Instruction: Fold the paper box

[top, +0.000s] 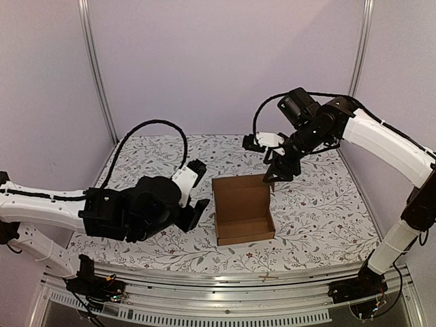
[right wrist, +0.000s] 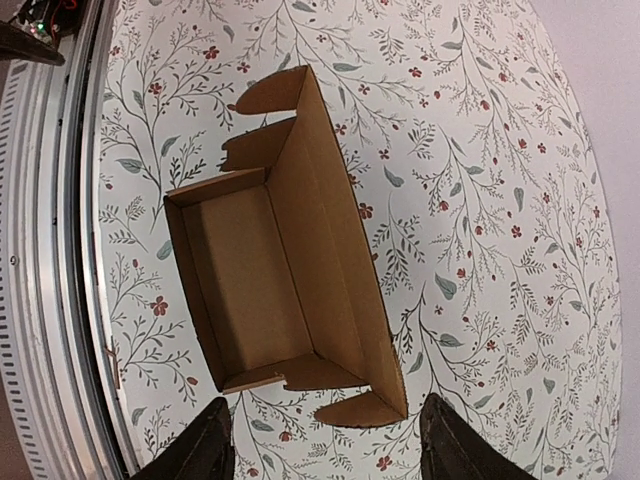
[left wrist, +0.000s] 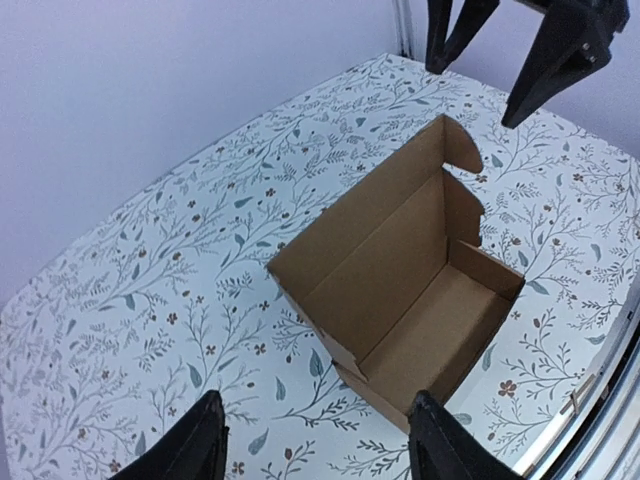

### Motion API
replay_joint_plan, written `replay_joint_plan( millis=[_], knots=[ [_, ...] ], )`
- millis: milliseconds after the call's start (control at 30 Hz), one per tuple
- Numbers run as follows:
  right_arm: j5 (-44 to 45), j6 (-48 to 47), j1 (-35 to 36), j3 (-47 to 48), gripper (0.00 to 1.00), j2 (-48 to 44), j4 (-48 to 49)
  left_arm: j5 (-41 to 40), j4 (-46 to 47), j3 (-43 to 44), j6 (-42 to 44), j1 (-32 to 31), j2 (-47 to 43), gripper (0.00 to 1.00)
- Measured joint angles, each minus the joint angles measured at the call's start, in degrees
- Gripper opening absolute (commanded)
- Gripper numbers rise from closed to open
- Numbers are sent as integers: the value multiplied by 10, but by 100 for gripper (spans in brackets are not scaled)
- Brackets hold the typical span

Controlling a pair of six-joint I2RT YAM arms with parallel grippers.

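Light: bright, soft, even, from above.
Shadows: faint; dimmer inside the paper box [top: 244,216].
Focus: top view slightly soft, wrist views sharp.
Distortion: wrist views curve the table [right wrist: 62,250] edge.

paper box [top: 243,210] on table [top: 320,204], left hand [top: 200,188] beside

We take this for a robotics lab, not a home: plain pale walls [top: 225,61] framed by aluminium posts [top: 97,68] enclose a floral tablecloth [top: 320,204] (the one homely touch), a metal rail [top: 225,281] along the near edge, and two white cabled robot arms [top: 381,139].
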Motion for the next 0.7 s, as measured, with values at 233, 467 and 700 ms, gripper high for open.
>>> replay_joint_plan(
  millis=[233, 467, 700],
  knots=[
    [64, -15, 41, 71, 62, 99, -7, -10, 28, -180, -173, -5, -92, 55],
    [104, -30, 43, 93, 32, 162, -11, -9, 52, -229, -259, -30, -124, 55],
    [114, -41, 43, 120, 0, 188, -42, -24, 110, -238, -247, -34, -79, 57]
  ],
)
